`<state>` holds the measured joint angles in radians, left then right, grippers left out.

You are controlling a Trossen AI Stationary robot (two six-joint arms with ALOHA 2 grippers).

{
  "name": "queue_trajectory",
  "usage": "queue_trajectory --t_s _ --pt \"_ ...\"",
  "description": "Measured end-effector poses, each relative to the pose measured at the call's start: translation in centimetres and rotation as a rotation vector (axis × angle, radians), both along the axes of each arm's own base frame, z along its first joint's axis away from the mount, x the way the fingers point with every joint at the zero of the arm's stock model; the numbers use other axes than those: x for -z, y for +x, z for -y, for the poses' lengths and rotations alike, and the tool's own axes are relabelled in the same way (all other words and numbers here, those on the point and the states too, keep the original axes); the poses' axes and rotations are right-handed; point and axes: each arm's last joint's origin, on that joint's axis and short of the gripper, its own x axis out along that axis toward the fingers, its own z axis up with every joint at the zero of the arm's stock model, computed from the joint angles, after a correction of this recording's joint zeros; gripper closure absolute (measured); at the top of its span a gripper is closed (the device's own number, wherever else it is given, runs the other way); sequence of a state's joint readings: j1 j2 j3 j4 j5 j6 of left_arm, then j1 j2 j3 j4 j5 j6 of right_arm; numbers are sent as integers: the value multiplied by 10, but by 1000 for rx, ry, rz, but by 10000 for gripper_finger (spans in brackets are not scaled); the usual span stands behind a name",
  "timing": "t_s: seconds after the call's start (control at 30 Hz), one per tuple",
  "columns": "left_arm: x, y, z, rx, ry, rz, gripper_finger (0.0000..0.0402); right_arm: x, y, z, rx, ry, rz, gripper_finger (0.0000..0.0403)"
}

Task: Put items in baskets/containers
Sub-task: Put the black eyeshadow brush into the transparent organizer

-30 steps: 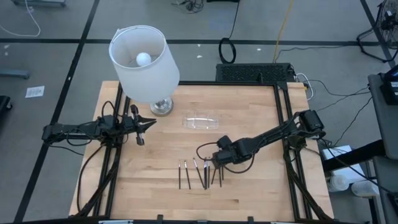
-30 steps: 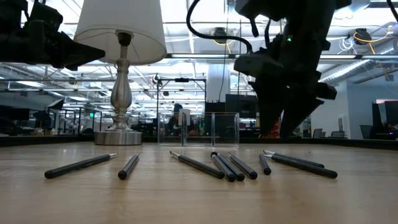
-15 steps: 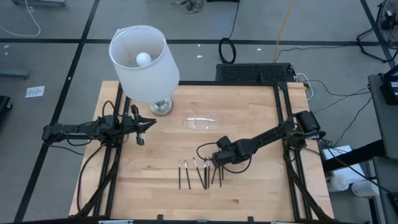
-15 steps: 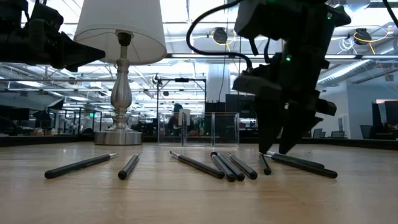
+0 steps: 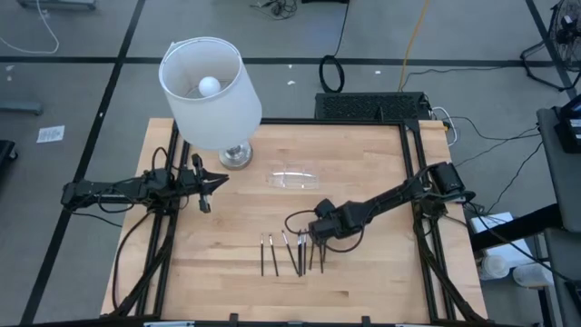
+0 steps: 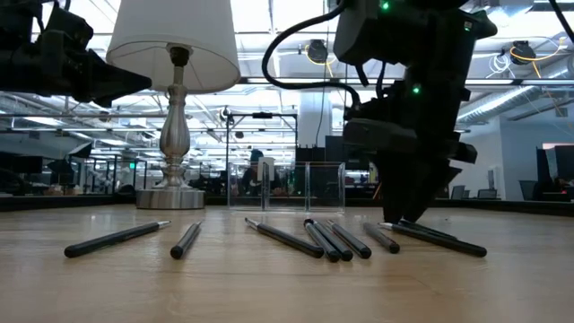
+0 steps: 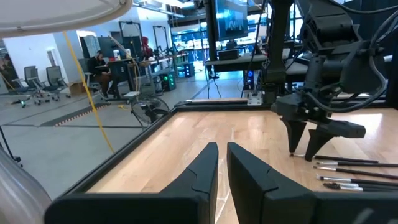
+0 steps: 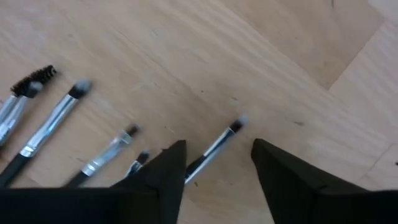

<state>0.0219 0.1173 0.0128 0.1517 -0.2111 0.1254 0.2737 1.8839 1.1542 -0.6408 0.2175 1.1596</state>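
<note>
Several thin dark brushes (image 5: 300, 254) with pale metal ends lie side by side on the wood near the near edge; they also show as brushes (image 6: 332, 240) in the low view. My right gripper (image 5: 313, 239) is open and low over their far ends, tips at the table (image 6: 405, 215). In the right wrist view its gripper (image 8: 219, 143) straddles one brush (image 8: 231, 129), a finger on each side. The transparent tray (image 5: 292, 177) rests flat farther back. My left gripper (image 5: 218, 180) is shut and hovers near the lamp base, empty, as the gripper (image 7: 222, 146) shows in the left wrist view. My right gripper points down with its fingers astride the brush's handle (image 8: 208, 155), which runs close under one finger (image 8: 168, 174). The brush lies flat on the table. I cannot tell whether that finger touches it.
A table lamp with a white shade (image 5: 211, 91) and a metal base (image 5: 236, 156) stands at the far left of the table. Black frame rails (image 5: 413, 154) run along the table's sides. Bare wood lies between the tray and the brushes.
My right gripper has come down from a hover until its fingertips reach the table among the right-hand brushes, closing partway. One short brush beside it has turned slightly on the table.
</note>
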Motion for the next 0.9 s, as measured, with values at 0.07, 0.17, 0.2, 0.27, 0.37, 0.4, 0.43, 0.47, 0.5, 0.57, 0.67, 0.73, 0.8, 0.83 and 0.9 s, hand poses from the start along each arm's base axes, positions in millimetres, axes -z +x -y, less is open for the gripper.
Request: queue_trajectory --t_s 0.07,0.17,0.2,0.27,0.37,0.4,0.43,0.47,0.5,0.57,0.67,0.73,0.8,0.83,0.9 --pt "0 0 0 0 0 0 357 0 0 0 -14 0 -7 272" --pt "0 0 0 0 0 0 357 0 -1 0 -27 -6 -13 318" --pt "0 0 0 0 0 0 357 1 -1 0 -29 -8 -15 334" --pt "0 0 0 0 0 0 357 1 -1 1 -49 -14 -20 366" --pt "0 0 0 0 0 0 357 -1 -2 1 -80 -34 -22 396" --pt "0 0 0 0 0 0 357 -3 -2 1 -81 -46 -10 395" --pt "0 0 0 0 0 1 357 -5 -2 2 -81 -63 3 394" --pt "0 0 0 0 0 1 357 -7 -1 2 -88 -77 16 394" --pt "0 0 0 0 0 1 357 -10 -1 2 -95 -86 36 396" --pt "0 0 0 0 0 1 357 -21 1 3 -114 -128 108 400" --pt "0 0 0 -1 5 1 357 -47 6 5 -154 -191 254 400" --pt "-1 0 0 -1 8 5 357 -67 7 6 -217 -247 352 401" --pt "-1 0 0 -1 10 5 357 -93 8 9 -240 -345 486 401" --pt "-1 0 0 -1 10 7 357 -108 7 10 -247 -411 546 401" --pt "-1 0 0 -1 11 8 357 -138 4 14 -272 -563 653 402"
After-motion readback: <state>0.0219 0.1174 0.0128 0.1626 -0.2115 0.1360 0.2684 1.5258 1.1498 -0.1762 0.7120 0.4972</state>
